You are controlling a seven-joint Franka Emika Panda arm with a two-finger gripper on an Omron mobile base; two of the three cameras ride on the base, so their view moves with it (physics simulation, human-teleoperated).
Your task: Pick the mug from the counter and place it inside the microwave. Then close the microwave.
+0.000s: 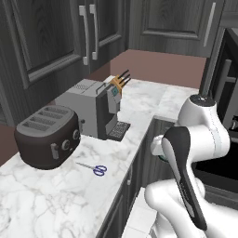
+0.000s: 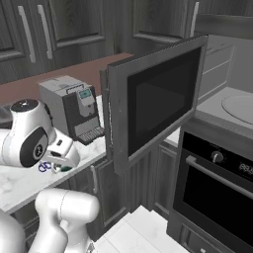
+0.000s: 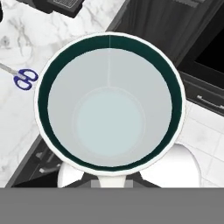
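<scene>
The pale mug (image 3: 109, 118) with its teal-green rim is seen from straight above in the hand view, empty inside. My gripper (image 2: 60, 166) is shut on it; in the right base view just a green sliver of the mug (image 2: 65, 169) peeks out under the hand. The mug hangs over the front edge of the marble counter (image 1: 46, 204). The microwave (image 2: 237, 106) stands open to the right, its turntable visible, and its dark window door (image 2: 158, 94) is swung out towards me. In the left base view my own arm hides the hand.
On the counter stand a dark toaster (image 1: 46, 137), a grey coffee machine (image 1: 93, 109) and a knife block (image 1: 118, 83). Blue-handled scissors (image 1: 97, 169) lie near the counter's edge. An oven (image 2: 217, 188) with a horizontal handle sits below the microwave.
</scene>
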